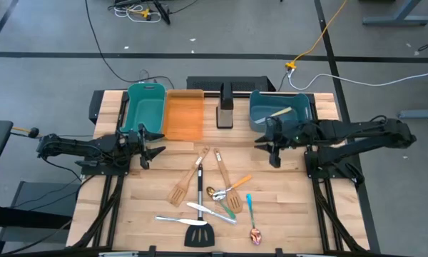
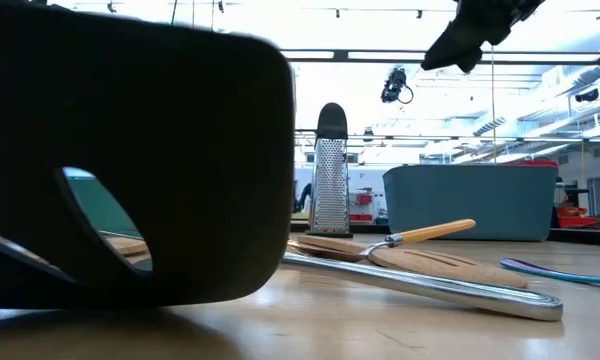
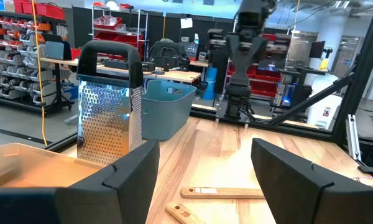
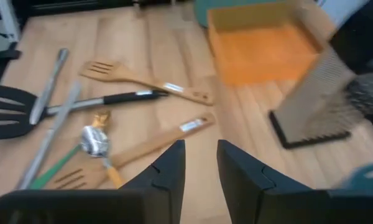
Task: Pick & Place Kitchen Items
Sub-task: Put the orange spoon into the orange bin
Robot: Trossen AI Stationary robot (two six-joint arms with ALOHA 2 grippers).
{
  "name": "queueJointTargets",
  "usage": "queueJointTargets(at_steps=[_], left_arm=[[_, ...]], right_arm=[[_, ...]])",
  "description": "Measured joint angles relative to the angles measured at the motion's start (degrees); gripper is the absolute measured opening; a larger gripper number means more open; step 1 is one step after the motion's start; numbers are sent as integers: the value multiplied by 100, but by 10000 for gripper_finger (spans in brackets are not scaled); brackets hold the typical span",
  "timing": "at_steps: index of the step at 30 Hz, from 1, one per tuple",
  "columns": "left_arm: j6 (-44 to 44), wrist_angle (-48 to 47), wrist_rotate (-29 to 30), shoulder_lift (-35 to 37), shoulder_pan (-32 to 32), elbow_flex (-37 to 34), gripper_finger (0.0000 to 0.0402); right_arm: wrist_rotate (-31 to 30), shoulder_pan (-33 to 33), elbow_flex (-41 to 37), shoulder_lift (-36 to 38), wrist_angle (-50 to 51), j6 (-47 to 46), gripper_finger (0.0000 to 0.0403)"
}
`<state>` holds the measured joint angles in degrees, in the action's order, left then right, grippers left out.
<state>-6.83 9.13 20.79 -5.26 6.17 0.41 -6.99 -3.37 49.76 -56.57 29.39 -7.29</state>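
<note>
Several utensils lie flat on the wooden table (image 1: 285,207) between my arms: two pale wooden spatulas (image 1: 187,178) (image 1: 221,171), a black slotted turner with a steel handle (image 1: 200,214), silver knives (image 1: 177,220), an orange-handled spoon (image 1: 232,188), a blue-handled spoon (image 1: 249,207) and a copper spoon (image 1: 255,234). A knife with a pale yellow handle (image 1: 282,113) lies in the blue bin (image 1: 260,107). My left gripper (image 1: 155,144) hovers open and empty by the teal bin (image 1: 144,107). My right gripper (image 1: 265,141) hovers open and empty, with a narrow gap, in front of the blue bin.
An orange bin (image 1: 184,113) and a steel box grater (image 1: 225,111) stand between the teal and blue bins along the far edge. In the low view the turner's head (image 2: 180,150) fills the foreground. Bare tabletop lies on both sides of the utensil pile.
</note>
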Motion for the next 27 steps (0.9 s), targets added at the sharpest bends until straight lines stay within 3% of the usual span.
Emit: queueJointTargets(at_steps=[13,21,27], left_arm=[[-2,4,-1,0,0,1,259],[-2,4,-1,2,0,-1,259],[-2,3,-1,1,2,0,259]], right_arm=[[-52,-1091,0,-1579,-1101,-131,103],[25,-1263,0,-2345,-1376,-157,108],[57,-1304,0,-2735,-1379,-251,142]])
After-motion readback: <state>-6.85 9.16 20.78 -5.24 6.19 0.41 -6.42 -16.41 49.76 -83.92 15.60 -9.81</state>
